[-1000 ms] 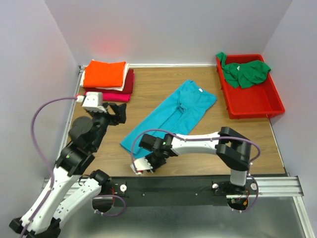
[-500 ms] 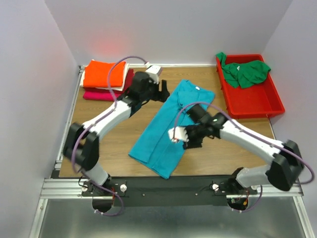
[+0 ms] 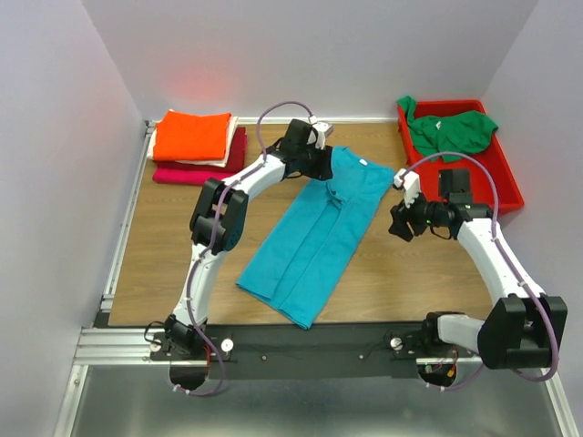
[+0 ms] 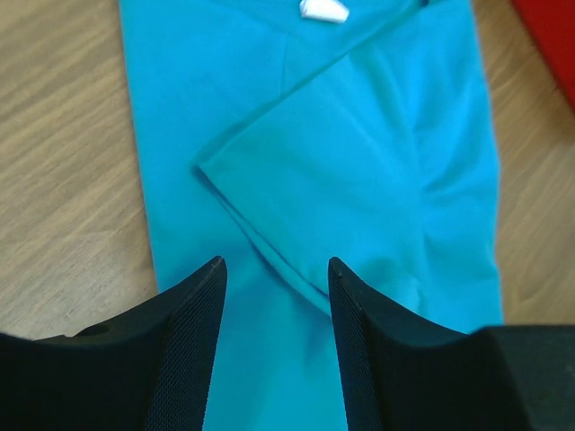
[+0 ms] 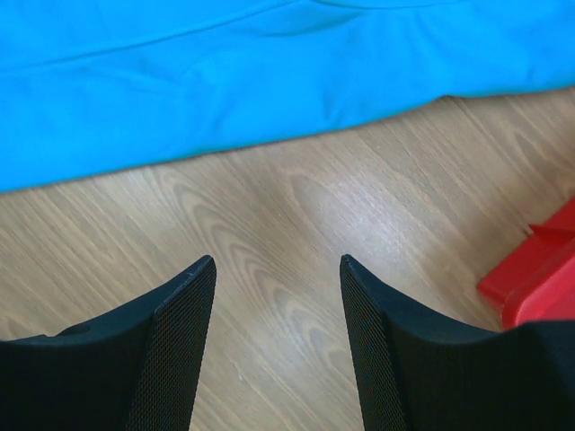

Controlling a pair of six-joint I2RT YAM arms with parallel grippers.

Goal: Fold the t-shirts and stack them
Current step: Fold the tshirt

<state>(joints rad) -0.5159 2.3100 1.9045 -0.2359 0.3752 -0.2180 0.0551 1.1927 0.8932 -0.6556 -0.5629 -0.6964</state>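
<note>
Hovering apart over the collar end of the teal t-shirt, folded narrow on the tabletop, the left hand, like the empty, apart right hand alongside, must likely pinch there for the crosswise fold.

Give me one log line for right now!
teal shirt: folded lengthwise | left tool: open above it | right tool: open, empty

left gripper: swung from the near left out over the collar end of the tee | right gripper: jaws now apart, moved from the near edge rightward toward the bin | tee: near end shifted closer to the table front
</note>
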